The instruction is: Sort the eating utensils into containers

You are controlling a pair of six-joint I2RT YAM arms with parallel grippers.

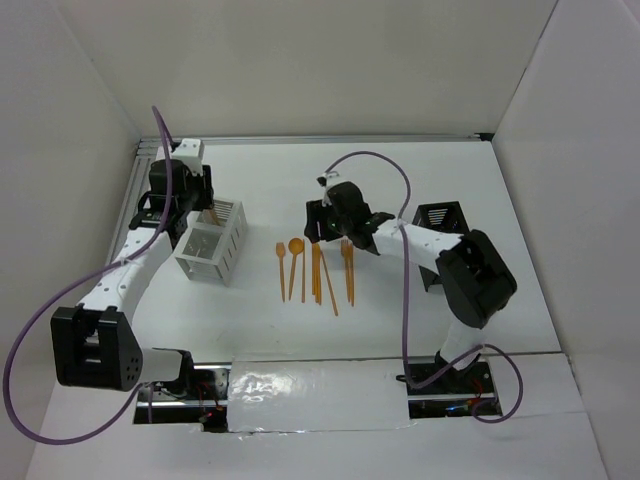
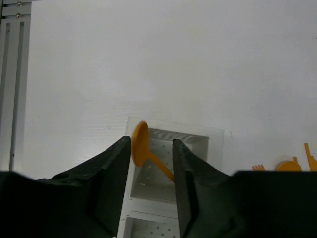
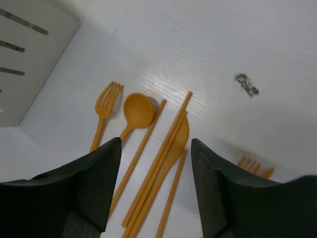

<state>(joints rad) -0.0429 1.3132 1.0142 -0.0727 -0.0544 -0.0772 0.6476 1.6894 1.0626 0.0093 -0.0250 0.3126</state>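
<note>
Left wrist, left hand [image 2: 151, 145] parted around spoon [image 2: 140, 144] over white caddy [image 2: 200, 133], grip unclear, right hand [image 3: 156, 145] wide

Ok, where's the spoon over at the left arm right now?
In the left wrist view the spoon leans bowl-up in the far compartment of the white caddy, between the open fingers of the left gripper.

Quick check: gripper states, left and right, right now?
Left gripper: open, jaws apart around an orange spoon over the white caddy; contact cannot be told.
Right gripper: open, empty, above the loose utensils.
</note>
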